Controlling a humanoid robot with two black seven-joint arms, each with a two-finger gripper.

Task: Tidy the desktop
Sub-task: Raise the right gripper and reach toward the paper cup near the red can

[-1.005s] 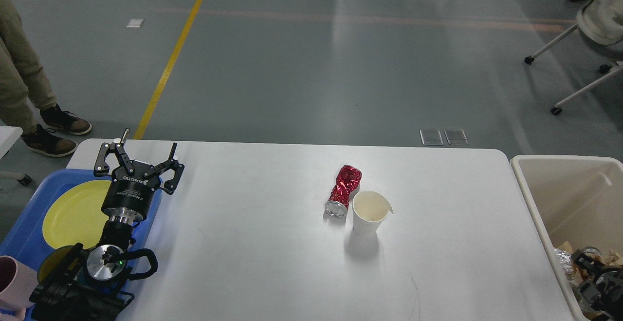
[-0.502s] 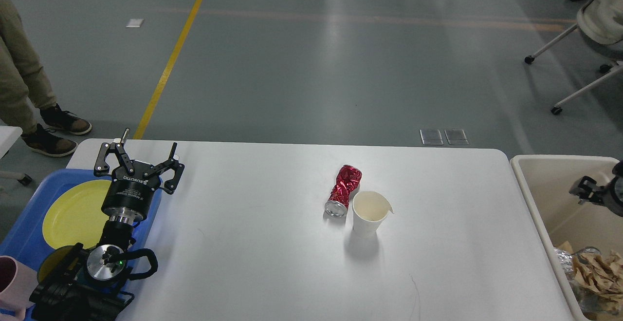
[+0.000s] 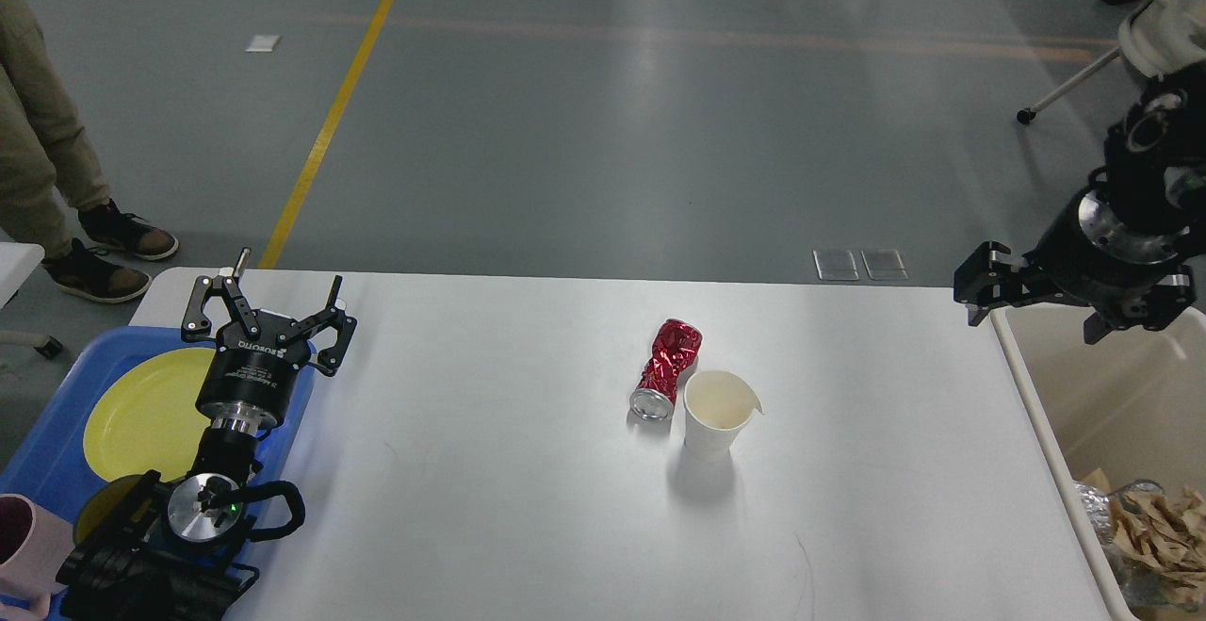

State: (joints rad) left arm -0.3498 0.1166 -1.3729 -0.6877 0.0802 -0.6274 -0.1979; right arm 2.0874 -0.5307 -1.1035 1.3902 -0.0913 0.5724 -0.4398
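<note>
the desktop point(image 3: 528, 508) is a wide white tabletop with rounded corners filling the lower middle of the head view. near its centre a crushed red can point(image 3: 666, 369) lies on its side, its silver end toward the robot, with a white paper cup point(image 3: 718, 413) standing upright just beside it on the right, close enough that contact cannot be judged.

the left gripper point(image 3: 273, 301) hovers over the desktop's left edge, fingers spread wide apart and holding nothing. below it a blue plastic tray point(image 3: 57, 442) carries a yellow plate point(image 3: 141, 414), and the rim of a pink cup point(image 3: 24, 546) shows at the bottom left corner.

the right gripper point(image 3: 1013, 296) is raised above the far right corner of the desktop, over the far edge of a beige plastic bin point(image 3: 1036, 414). one dark finger assembly juts to the left, but whether its fingers are parted or closed cannot be told; nothing is visible in its grasp. crumpled brown paper point(image 3: 1154, 527) and some foil lie in the bin's lower part.

on the grey floor beyond are a yellow line point(image 3: 339, 103), a person's legs point(image 3: 42, 159) at the left, and an office chair point(image 3: 1131, 37) at the right.
</note>
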